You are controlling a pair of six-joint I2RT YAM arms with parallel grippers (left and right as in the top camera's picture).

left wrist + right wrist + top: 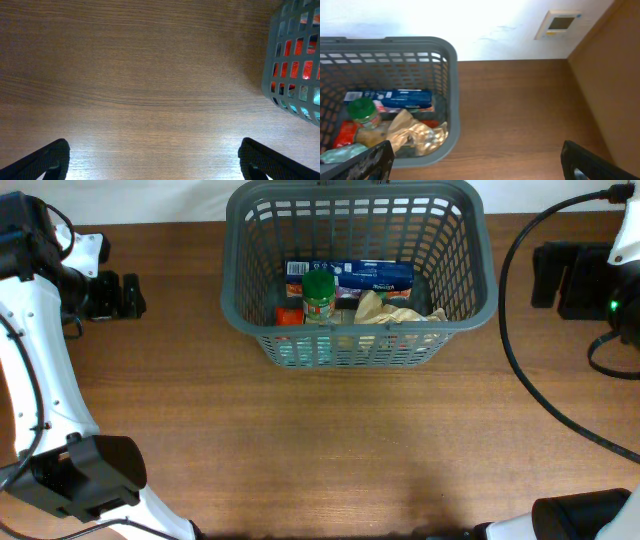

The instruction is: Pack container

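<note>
Fingers [47, 162] of the left gripper [155, 162] are spread wide and empty, with the basket [280, 60] ahead and to their right. Right gripper [480, 165] fingers are likewise released, with the basket ahead and to their left. The left wrist view shows only red and teal through the basket's slots. The overhead view shows a blue box [350, 275], a green-lidded jar [318, 292] and a crumpled tan bag [395, 310] inside the basket.

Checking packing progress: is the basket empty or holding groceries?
Holding groceries: inside the container sit a green-lidded jar, a blue box and a crumpled tan bag.
</note>
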